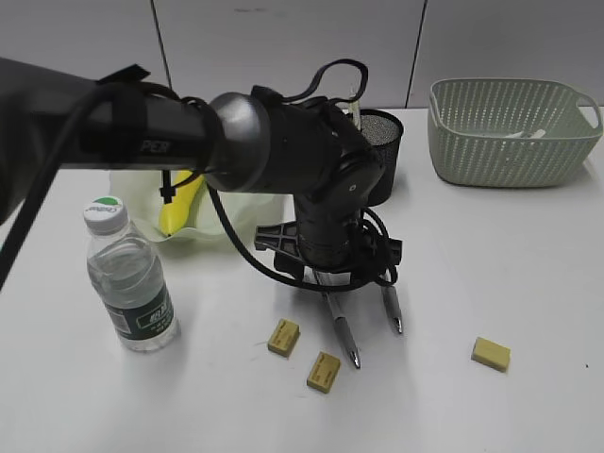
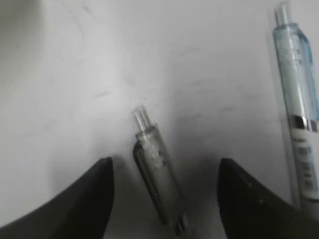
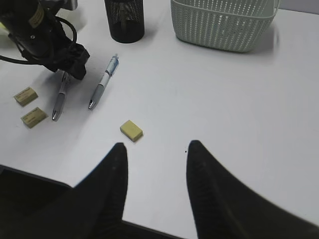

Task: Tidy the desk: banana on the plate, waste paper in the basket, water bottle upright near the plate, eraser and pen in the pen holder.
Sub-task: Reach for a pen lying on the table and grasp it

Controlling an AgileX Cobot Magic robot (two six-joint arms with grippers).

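Looks roughly half finished: banana [image 1: 179,203] on the plate [image 1: 241,215], water bottle [image 1: 130,283] upright just beside that plate, and a pale scrap in the basket [image 1: 514,142], probably the waste paper [image 1: 525,134], though too small to tell for sure

Leaves out on the desk [image 1: 528,283] two pens, the nearer pen [image 1: 338,326] and the second pen [image 1: 392,307], plus three erasers: two together, first eraser [image 1: 283,336] and front eraser [image 1: 323,371], and a lone eraser [image 1: 491,353] well apart to the right. Shows something slim standing in the pen holder [image 1: 382,151], perhaps a pen; cannot tell

Left gripper [image 2: 164,169] down low over the nearer pen, jaws spread wide on either side of its clicker end, nothing pinched yet. Right gripper [image 3: 155,154] parted and empty, held up short of the desk's front edge, well back from the lone eraser

Plenty of open white surface on the right between lone eraser and basket. Tighter on the left: second pen just beside the target, two erasers near its tip, bottle and plate off to the side. Front edge of the desk close ahead of the right gripper in its wrist view; front eraser nearest to that edge
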